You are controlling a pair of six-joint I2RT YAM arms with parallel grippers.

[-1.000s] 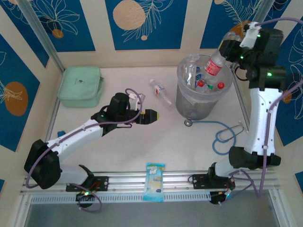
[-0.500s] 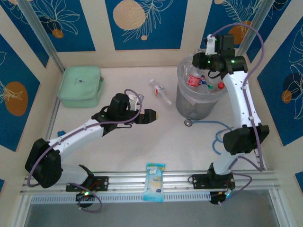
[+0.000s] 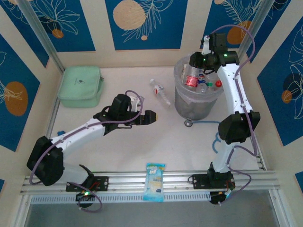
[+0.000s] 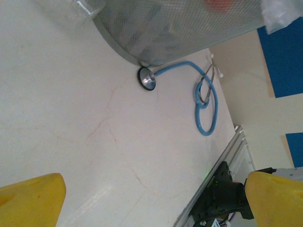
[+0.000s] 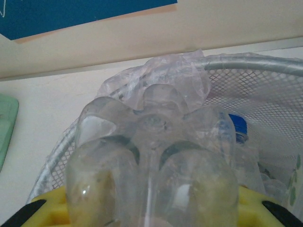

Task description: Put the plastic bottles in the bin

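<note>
Since a second ago my right arm has swung in from the far right corner and folded over the bin (image 3: 183,103), while my left arm has hardly shifted. My right pincer (image 5: 151,215) is clamped on the clear bottle (image 5: 151,161), with the yellow pads (image 5: 53,205) pressed to its body on either side and its lobed base facing my wrist camera. From above, that bottle's red label sits inside the circle of the rim, though I cannot quite tell whether it touches the pile below. Other bottles (image 3: 211,85) lie in the bin, showing red and green caps from above and a blue cap from my wrist, and the clear liner bag is bunched over the mesh rim. My left pincer (image 3: 149,117) has its fingers wide apart with nothing between them, held over the bare table (image 3: 118,151) and pointed toward the bin. One loose bottle (image 3: 160,92) lies on its side just left of the bin. A blue stethoscope (image 4: 207,105) curls at the bin's foot. The mint-green box (image 3: 80,86) sits at the back left, and the blue-and-white packet (image 3: 154,182) rests on the near rail.
</note>
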